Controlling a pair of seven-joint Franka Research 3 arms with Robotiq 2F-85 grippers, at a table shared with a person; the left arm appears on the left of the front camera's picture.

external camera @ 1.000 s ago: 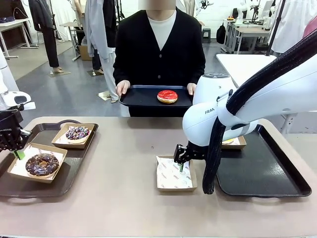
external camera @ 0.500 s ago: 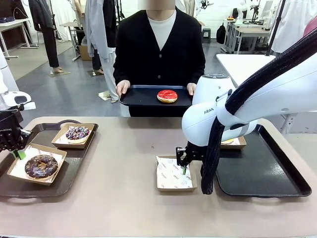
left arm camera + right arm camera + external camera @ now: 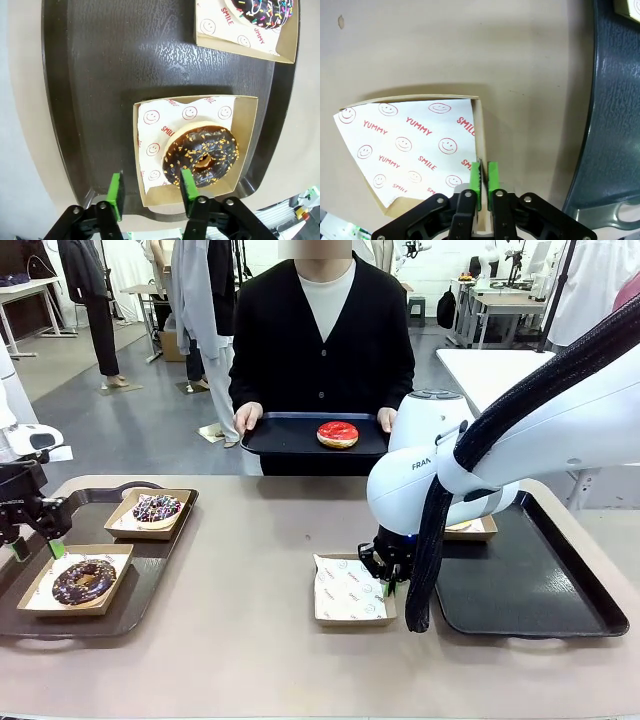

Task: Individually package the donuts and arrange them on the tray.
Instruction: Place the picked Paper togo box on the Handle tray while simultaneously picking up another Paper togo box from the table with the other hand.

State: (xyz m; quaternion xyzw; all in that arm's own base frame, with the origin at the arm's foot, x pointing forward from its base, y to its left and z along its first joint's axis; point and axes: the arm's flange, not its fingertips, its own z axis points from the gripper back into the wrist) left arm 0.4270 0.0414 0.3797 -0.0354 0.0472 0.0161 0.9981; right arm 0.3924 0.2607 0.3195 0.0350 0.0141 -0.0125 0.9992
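Four donuts are seen. The dark chocolate donut (image 3: 84,579) with orange crumbs is sat in a paper-lined box (image 3: 38,598) at the near end of the left tray (image 3: 150,575). The sprinkled donut (image 3: 157,507) is boxed at the far end of that tray. The red donut (image 3: 338,433) is lying unboxed on a black tray (image 3: 275,438) held in both of the person's hands at the far side of the table (image 3: 250,640). A yellow donut (image 3: 461,526) is partly seen in a box on the right tray (image 3: 540,590), mostly hidden behind the right arm

Left gripper (image 3: 151,191): jaws are spread wide, nothing is held. In the left wrist view it is hung above the near wall of the chocolate donut's box; one green pad is over the donut's edge, the other over bare tray beside the box. It is touching nothing

Right gripper (image 3: 483,181): green pads are pinched on the side wall of the empty box (image 3: 478,125) mid-table, with the wall sandwiched between them. That box is lined with smiley-print paper (image 3: 405,145) and is sat on the tabletop just beside the right tray, not on it. In the front view the gripper (image 3: 385,580) is at the box's right edge
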